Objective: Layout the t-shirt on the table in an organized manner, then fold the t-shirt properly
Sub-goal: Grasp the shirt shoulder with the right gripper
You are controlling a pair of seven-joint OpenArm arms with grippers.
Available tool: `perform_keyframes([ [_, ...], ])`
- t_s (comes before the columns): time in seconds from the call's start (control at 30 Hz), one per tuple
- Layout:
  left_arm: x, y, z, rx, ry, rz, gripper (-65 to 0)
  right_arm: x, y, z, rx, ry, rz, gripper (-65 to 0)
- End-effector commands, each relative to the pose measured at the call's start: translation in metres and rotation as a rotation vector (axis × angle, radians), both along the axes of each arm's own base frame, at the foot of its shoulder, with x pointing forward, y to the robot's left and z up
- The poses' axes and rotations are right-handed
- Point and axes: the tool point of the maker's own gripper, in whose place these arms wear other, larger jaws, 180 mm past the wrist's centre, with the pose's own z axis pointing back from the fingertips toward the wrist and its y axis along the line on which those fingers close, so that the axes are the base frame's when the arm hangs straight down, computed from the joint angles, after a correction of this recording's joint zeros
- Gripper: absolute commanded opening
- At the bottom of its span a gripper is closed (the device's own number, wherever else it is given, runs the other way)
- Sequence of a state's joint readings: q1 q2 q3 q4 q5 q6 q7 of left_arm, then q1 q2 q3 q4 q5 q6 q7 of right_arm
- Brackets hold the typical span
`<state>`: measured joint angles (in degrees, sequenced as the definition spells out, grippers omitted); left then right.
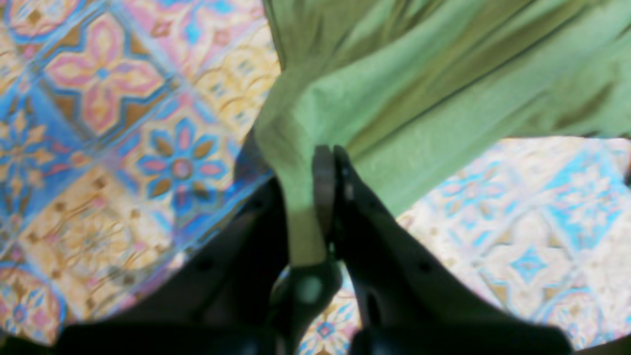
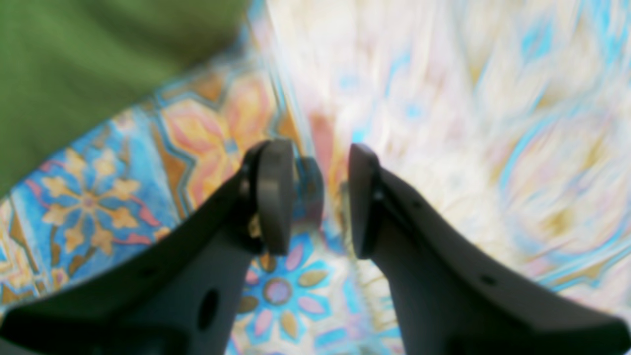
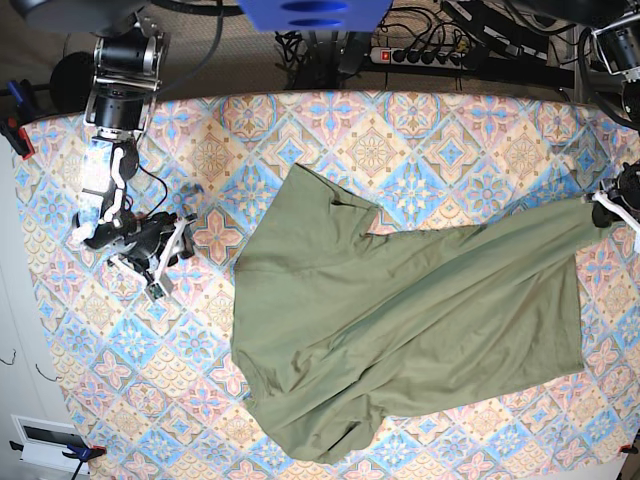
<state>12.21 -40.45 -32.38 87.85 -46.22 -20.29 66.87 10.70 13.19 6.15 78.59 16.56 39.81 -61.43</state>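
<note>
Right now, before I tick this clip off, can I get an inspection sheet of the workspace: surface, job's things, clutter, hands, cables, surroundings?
Surface: table under a pink, blue and cream tile-print cloth, lying flat.
Job's things: olive t-shirt spread across the middle and right, wrinkled, one corner stretched toward the table's right edge in the base view.
Clutter: nothing seen on the cloth besides the shirt and arms.
Hands: left hand shut on a bunched corner of the t-shirt; right hand open, nothing between its pads, over bare cloth beside the shirt.
Cables: power strip and dark cable tangle behind the far edge; a thin cable along the right arm.
Surroundings: blue mount above the far edge.
</note>
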Motion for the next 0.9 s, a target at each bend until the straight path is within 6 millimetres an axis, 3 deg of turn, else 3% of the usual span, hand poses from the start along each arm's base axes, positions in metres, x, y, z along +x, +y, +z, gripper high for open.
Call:
perform_keyframes([
  [0.0, 0.009, 0.007, 0.017, 0.035, -0.044, -0.004, -65.0, 0.018, 0.004, 0.018, 0.034, -0.067, 0.001, -44.0],
  [0.3, 0.003, 0.010, 0.006, 0.070, -0.009, 0.008, -65.0, 0.023, 0.041, 0.002, 0.137, -0.015, 0.004, -41.2],
  [0.5, 0.002, 0.007, 0.002, 0.063, -0.005, 0.011, -65.0, 0.031, 0.066, 0.008, 0.209, -0.067, 0.008, -38.4],
  [0.67, 0.001, 0.004, -0.001, 0.052, -0.004, 0.012, -65.0, 0.040, 0.068, -0.002, 0.252, -0.042, -0.012, -30.2],
  [0.87, 0.001, 0.004, -0.002, 0.050, -0.004, 0.013, -65.0, 0.041, 0.072, -0.016, 0.305, -0.017, -0.040, -30.1],
])
